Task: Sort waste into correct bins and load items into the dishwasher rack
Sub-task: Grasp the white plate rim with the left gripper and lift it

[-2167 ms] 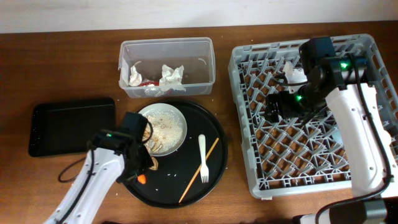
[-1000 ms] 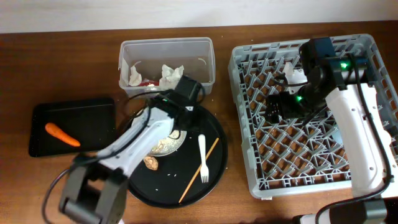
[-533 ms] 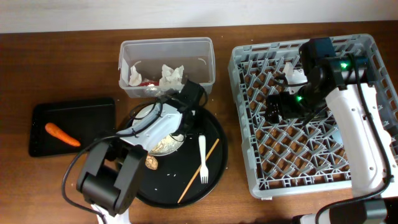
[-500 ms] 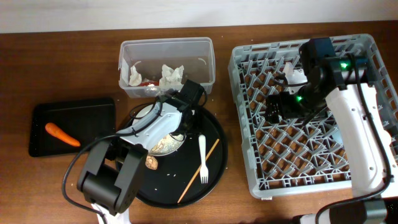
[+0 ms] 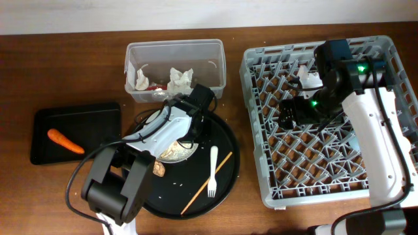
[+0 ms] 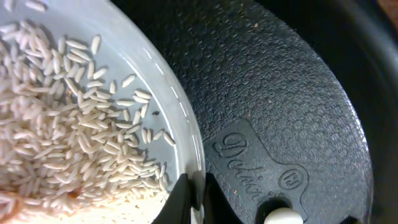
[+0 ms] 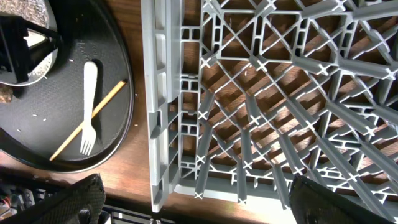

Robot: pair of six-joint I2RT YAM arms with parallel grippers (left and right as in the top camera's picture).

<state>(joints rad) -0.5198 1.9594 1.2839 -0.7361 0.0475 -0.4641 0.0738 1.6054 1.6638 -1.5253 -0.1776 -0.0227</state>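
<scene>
left gripper (image 6: 194, 202) looks pinched onto the rim of the white plate (image 6: 181, 118), sitting flat on the round black tray (image 6: 280, 112); it's stiff, slick and full of loose rice (image 6: 56, 124), so I'd keep it level; round, no long axis, face up; right gripper (image 7: 199, 200) hangs spread wide above the dishwasher rack (image 7: 280, 93), empty

Seen from the left wrist, the left hand (image 6: 194, 202) is cut off by the bottom edge; only slivers of its fingers show, pinching the rim of the white plate (image 6: 177, 118), which runs off the left and top edges. Overhead, the right arm partly hides a white object (image 5: 305, 76) that cannot be identified. The right hand (image 7: 196, 190) shows only finger stubs at the bottom corners.
</scene>
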